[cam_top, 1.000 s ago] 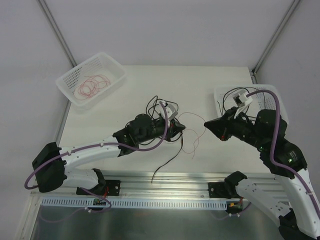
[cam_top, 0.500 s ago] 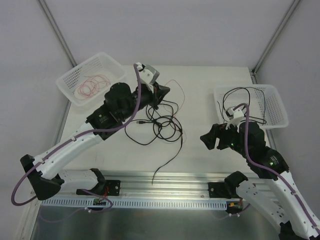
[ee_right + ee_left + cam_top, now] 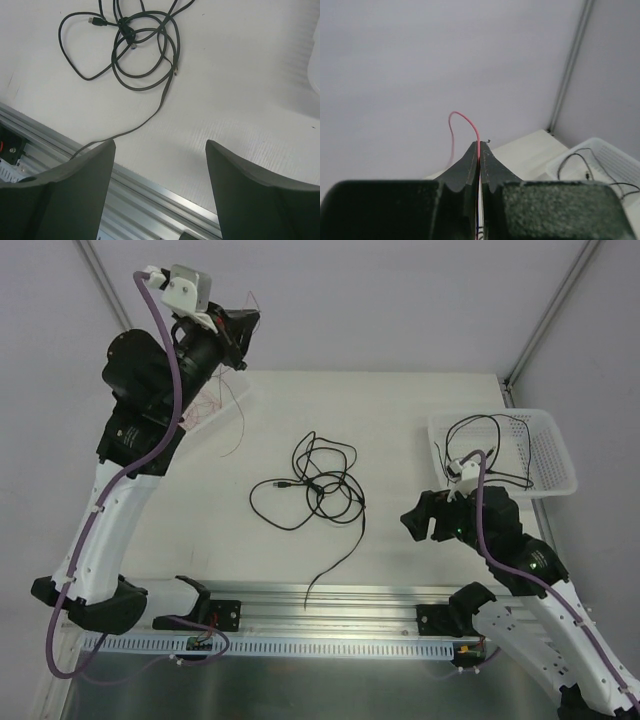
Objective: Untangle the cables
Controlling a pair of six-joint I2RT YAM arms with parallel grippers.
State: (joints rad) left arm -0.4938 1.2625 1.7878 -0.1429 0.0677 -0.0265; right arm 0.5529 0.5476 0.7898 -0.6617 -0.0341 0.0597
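Note:
A tangle of black cables (image 3: 320, 485) lies loose at the table's middle, one long end trailing toward the near rail; the right wrist view shows its loops (image 3: 140, 50) too. My left gripper (image 3: 245, 325) is raised high at the back left, shut on a thin red cable (image 3: 465, 117) that arches above its fingertips (image 3: 480, 145) and hangs down (image 3: 213, 403) beside the arm. My right gripper (image 3: 412, 525) hovers low right of the tangle, open and empty (image 3: 160, 145).
A white basket (image 3: 545, 450) at the right holds a black cable (image 3: 490, 440). Another white basket (image 3: 240, 392) at the back left is mostly hidden behind my left arm. The metal rail (image 3: 150, 195) runs along the near table edge.
My left arm rose from the table's middle to high at the back left, drawing the red cable out of the black tangle. My right gripper opened and pulled back toward the near edge.

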